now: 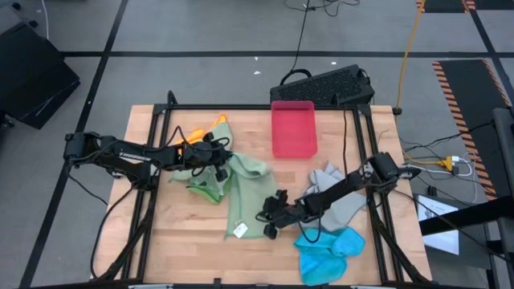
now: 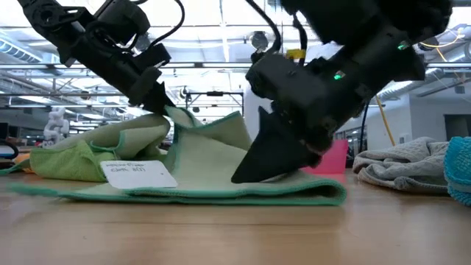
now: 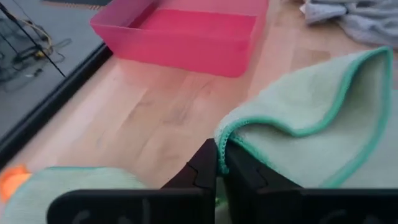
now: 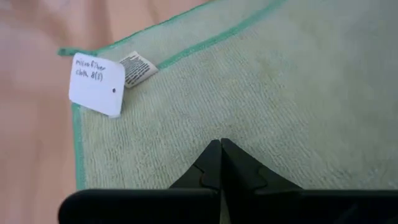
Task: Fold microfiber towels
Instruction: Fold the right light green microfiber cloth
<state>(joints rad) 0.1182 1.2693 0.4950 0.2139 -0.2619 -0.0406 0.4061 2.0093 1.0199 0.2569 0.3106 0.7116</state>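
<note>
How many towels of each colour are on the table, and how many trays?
Orange towel: 1
Bright green towel: 1
Pale sage green towels: 2
Grey towel: 1
Bright blue towel: 1
Pink-red tray: 1
Total: 7

On the bench (image 1: 185, 241), a pale sage towel (image 1: 245, 197) lies mid-surface between the left gripper (image 1: 218, 160) and right gripper (image 1: 269, 215). Pink tray (image 1: 293, 128) sits at the far edge; grey towel (image 1: 337, 193) and blue towel (image 1: 329, 249) lie toward the right edge.

A wooden table (image 1: 185, 241) held a pink tray (image 1: 293, 128) and scattered towels: orange (image 1: 210, 128), green (image 1: 210, 191), sage (image 1: 245, 201), grey (image 1: 341, 193), blue (image 1: 328, 250).
</note>
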